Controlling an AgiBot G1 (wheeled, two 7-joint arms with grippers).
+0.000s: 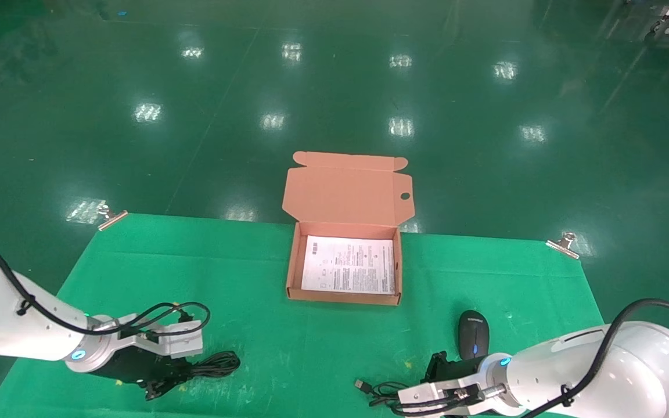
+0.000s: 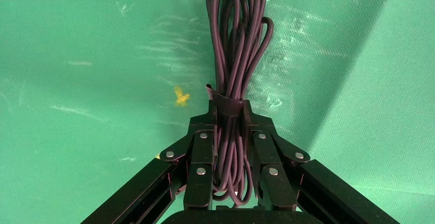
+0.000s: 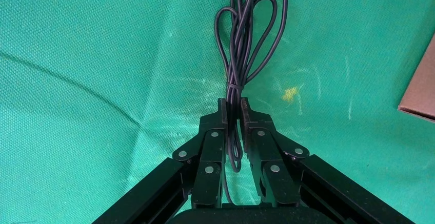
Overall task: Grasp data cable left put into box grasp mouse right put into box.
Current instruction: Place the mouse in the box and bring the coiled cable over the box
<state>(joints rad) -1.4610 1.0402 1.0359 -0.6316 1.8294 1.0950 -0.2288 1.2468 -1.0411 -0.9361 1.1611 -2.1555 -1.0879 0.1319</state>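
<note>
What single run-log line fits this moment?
left gripper: shut on black looped data cable | right gripper: shut on mouse cord | salmon cardboard box: open

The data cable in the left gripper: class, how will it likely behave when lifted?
The data cable is a bundle of thin loops, so its free end will probably droop. A band holds the loops where the left gripper pinches, so it should stay together. It looks light; slipping seems unlikely.
</note>
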